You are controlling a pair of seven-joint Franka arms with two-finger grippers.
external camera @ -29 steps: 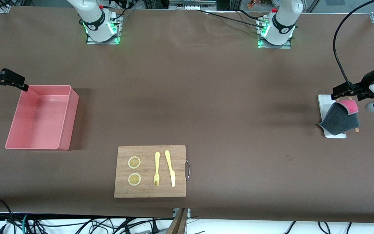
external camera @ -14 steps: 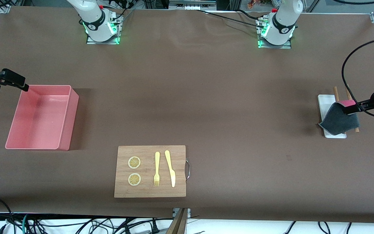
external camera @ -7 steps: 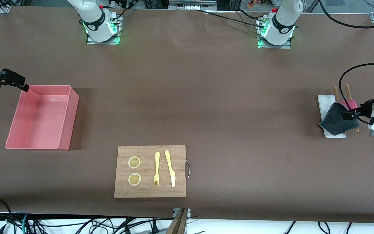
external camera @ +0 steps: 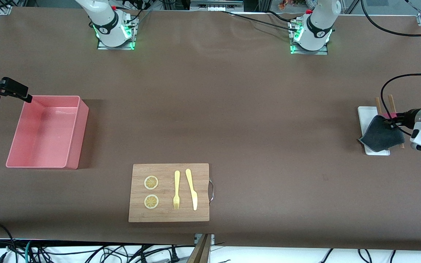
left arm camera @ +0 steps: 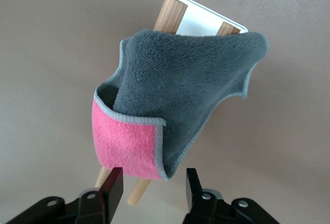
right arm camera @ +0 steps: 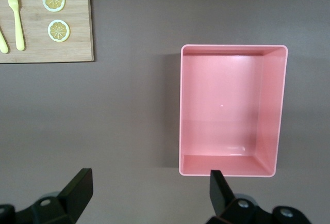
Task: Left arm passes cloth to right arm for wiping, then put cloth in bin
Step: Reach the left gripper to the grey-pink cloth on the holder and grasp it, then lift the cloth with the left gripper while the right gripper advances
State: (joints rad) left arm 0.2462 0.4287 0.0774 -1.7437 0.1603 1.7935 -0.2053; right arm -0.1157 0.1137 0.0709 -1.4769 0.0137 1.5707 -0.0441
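Observation:
The cloth [external camera: 378, 137] lies draped over a white tray and two wooden sticks at the left arm's end of the table, dark grey face up, with one corner folded to show pink [left arm camera: 126, 146]. My left gripper [external camera: 393, 122] is low at that fold and open. In the left wrist view its fingertips [left arm camera: 111, 182] stand either side of the fold's edge, and the gripper [left arm camera: 152, 188] grips nothing. The salmon-pink bin [external camera: 46, 131] stands empty at the right arm's end. My right gripper [external camera: 16, 91] waits open above the table beside the bin [right arm camera: 232, 110].
A wooden board [external camera: 168, 192] with two lemon slices, a yellow fork and a knife lies near the front camera. It also shows in the right wrist view [right arm camera: 46, 33]. The white tray [external camera: 364, 117] and the sticks [external camera: 390, 100] lie under the cloth.
My left gripper has come down from over the tray and turned, so its open fingers now sit at the cloth's pink fold. The cloth and the right arm have not moved.

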